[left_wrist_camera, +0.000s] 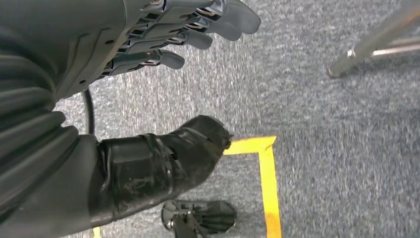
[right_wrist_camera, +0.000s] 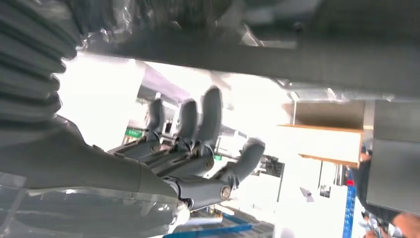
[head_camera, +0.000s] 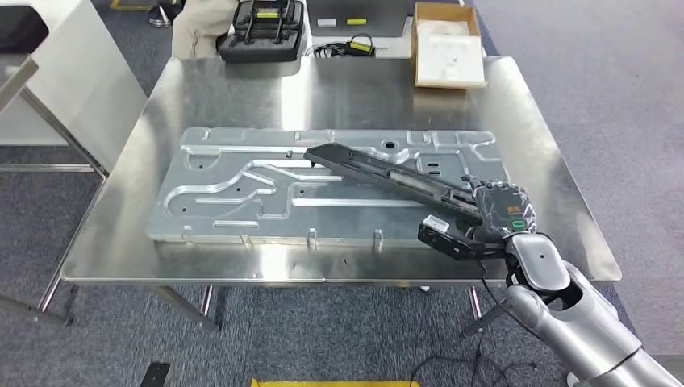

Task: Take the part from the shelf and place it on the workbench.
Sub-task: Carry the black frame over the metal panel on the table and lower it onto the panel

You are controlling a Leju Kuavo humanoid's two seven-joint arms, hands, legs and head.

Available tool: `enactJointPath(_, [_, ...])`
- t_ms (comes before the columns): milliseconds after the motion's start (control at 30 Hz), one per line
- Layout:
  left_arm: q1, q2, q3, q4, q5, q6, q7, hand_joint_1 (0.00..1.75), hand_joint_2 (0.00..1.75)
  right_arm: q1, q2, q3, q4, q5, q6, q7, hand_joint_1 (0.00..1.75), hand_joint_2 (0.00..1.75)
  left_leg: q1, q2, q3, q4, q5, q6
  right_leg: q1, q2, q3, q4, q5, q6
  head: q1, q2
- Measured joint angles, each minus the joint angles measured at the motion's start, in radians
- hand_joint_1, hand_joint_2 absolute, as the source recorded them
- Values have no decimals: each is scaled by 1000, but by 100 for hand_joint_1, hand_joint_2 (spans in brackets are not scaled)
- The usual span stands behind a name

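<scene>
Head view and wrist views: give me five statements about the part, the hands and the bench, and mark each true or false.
1. The long black part lies slanted across the grey plate. True.
2. The right hand is at the part's near end. True.
3. The left hand holds a tool. False: it holds nothing, its fingers apart above carpet.
4. The plate lies on the floor. False: it lies on the metal bench.
5. A cardboard box sits at the bench's far edge. True.
</scene>
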Motion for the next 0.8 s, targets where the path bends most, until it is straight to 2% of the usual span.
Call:
enactJointPath(67, [0,0,1,0,2,8,-1,0,0,3,-2,0,4,0,1,2,0,0,-2,1,2,-1,-1,6,-1,-1,-58,122,-58,1,1,0])
enactJointPath(100, [0,0,2,0,2,15,-1,0,0,7,-2,0,7,0,1,4,0,0,-3,1,2,0,-2,8,-1,-1,-86,175,-76,3,1,0])
enactJointPath(133, [0,-1,2,0,3,24,2,0,0,10,-2,0,9,0,1,7,0,0,-4,1,2,2,-3,8,-2,-1,-99,200,-75,4,1,0])
enactJointPath(167, [0,-2,2,0,5,33,7,0,0,12,-3,0,10,1,2,10,0,0,-4,1,1,5,-5,8,-2,-2,-94,187,-57,5,1,0])
enactJointPath(233, [1,-5,3,0,9,47,22,0,0,11,-4,0,11,5,2,18,0,0,-3,1,1,18,-13,4,-3,-3,-39,74,3,5,1,0])
enactJointPath(267, [0,-6,3,0,10,53,30,0,0,9,-4,0,10,9,2,23,0,0,-4,1,-2,28,-19,-1,-3,-3,-10,18,23,2,1,0])
enactJointPath(333, [0,-6,3,0,9,61,41,0,0,7,-4,0,9,17,1,33,0,0,-7,0,-8,39,-26,-9,-1,-2,16,-36,30,-5,0,0])
enactJointPath(433, [1,-5,3,0,9,67,50,0,0,5,-4,0,7,24,-3,42,0,0,-7,0,-11,44,-30,-21,1,-1,17,-39,32,-21,-1,0])
enactJointPath(467, [1,-5,3,0,9,68,51,0,0,5,-4,-1,5,24,-6,44,0,0,-6,0,-17,59,-41,-27,-1,-1,18,-41,33,-26,-2,0])
enactJointPath(500, [0,-4,4,0,9,69,53,0,0,4,-4,-2,2,24,-12,46,0,0,-5,1,-31,91,-63,-33,-3,-1,19,-43,34,-30,-4,0])
enactJointPath(567, [0,-5,4,0,10,68,59,0,0,4,-4,-5,-3,15,-38,50,0,0,-1,1,-85,208,-123,-43,-3,-2,19,-44,34,-35,-7,0])
enactJointPath(600, [1,-5,4,0,10,67,62,0,0,4,-4,-6,-5,8,-54,50,0,0,1,1,-113,267,-145,-46,-2,-3,19,-44,34,-35,-8,0])
enactJointPath(633, [2,-6,4,0,11,65,65,0,0,5,-4,-7,-6,-1,-69,50,0,0,2,1,-132,305,-152,-47,-2,-3,19,-44,34,-35,-7,0])
enactJointPath(667, [3,-6,4,0,11,63,67,0,0,5,-4,-9,-8,-8,-80,50,0,0,3,1,-134,305,-140,-47,-2,-2,19,-44,34,-35,-7,0])
enactJointPath(700, [4,-6,4,0,12,62,68,0,0,6,-4,-10,-10,-12,-85,50,0,0,3,1,-117,267,-111,-45,-2,-2,20,-44,34,-35,-7,0])
enactJointPath(733, [3,-6,4,0,12,61,68,0,0,5,-4,-11,-13,-14,-88,50,0,0,3,1,-86,201,-74,-42,-2,-1,21,-44,33,-34,-7,0])
enactJointPath(800, [2,-5,4,0,12,61,69,0,0,5,-4,-14,-19,-19,-92,50,0,0,0,0,-27,78,-29,-35,-1,0,23,-45,33,-30,-7,0])
